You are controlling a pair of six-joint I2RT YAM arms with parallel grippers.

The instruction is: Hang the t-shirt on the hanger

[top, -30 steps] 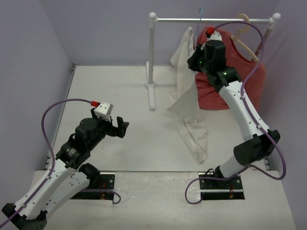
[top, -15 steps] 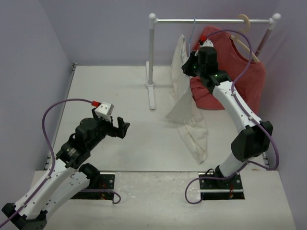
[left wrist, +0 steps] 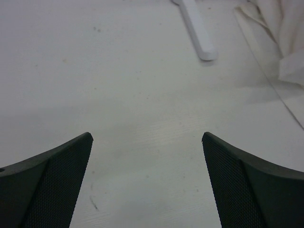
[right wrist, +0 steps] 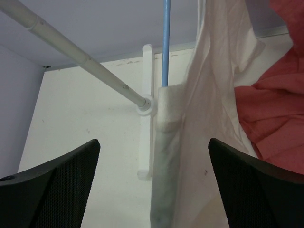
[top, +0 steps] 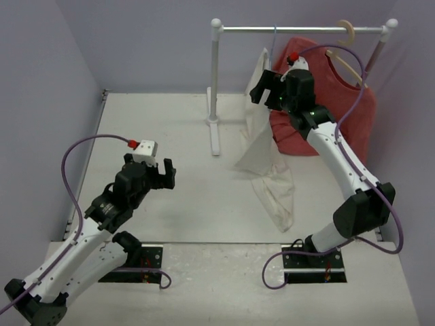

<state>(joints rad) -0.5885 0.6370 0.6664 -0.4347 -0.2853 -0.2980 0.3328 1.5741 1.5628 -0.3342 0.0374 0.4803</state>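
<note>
Cream t-shirt (top: 262, 146) limp, light, hangs off hanger (right wrist: 166, 42), tail on worktop (top: 156, 122); pinch shoulder seam, likely. Right pincer (right wrist: 153, 140), left pincer (left wrist: 147, 137): wide open, empty.

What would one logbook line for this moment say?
t-shirt: draped on hanger, hanging from rail | right claw: open, beside t-shirt | left claw: open, empty, over table

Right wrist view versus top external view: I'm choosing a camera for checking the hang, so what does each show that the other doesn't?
Only the right wrist view shows the wire of the light-blue hanger running down into a folded band of the cream t-shirt. Only the top external view shows the left arm, the beige hanger and the t-shirt's lower end lying on the table. Both show the rack's upright post and the red t-shirt.
</note>
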